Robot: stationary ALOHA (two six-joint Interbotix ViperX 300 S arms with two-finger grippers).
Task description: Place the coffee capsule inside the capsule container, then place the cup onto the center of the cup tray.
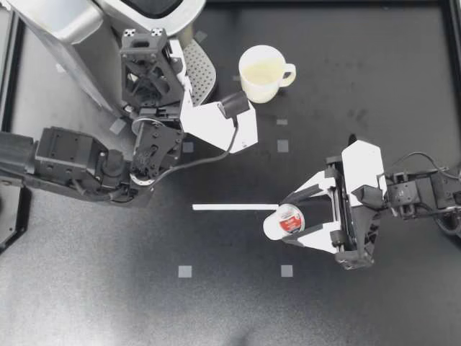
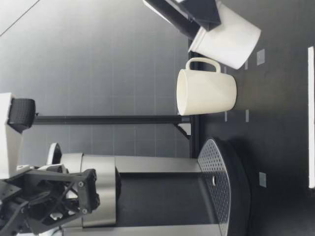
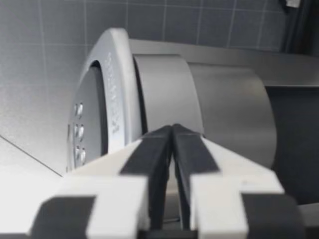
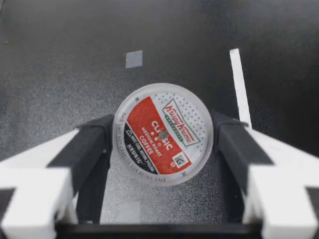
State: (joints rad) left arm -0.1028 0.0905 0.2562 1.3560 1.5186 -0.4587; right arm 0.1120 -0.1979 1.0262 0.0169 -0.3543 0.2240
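Well apart from the coffee machine (image 1: 65,29), toward the side of my right arm, my right end effector (image 1: 288,220) is grasping the coffee capsule (image 1: 286,222). From the right wrist camera, both fingers (image 4: 89,144) press on the capsule (image 4: 163,134) from two sides, and its round red and white lid faces the camera. The capsule is held above the dark surface (image 1: 360,72), not touching it. A thin white strip (image 1: 234,207) lies on the surface on the side of the capsule that faces the machine, with one end just beside the capsule.

Close to the machine, my left end effector (image 1: 142,36) is clenched. In the left wrist view its two fingers (image 3: 149,149) meet with nothing between them, and they point at the silver body of the machine (image 3: 164,94).

Just beside the machine's perforated cup tray (image 1: 198,72), the cream cup (image 1: 263,72) stands upright on the surface, not on the tray. Its handle points away from the machine. The low view shows the cup (image 2: 206,92) apart from the tray (image 2: 216,191).
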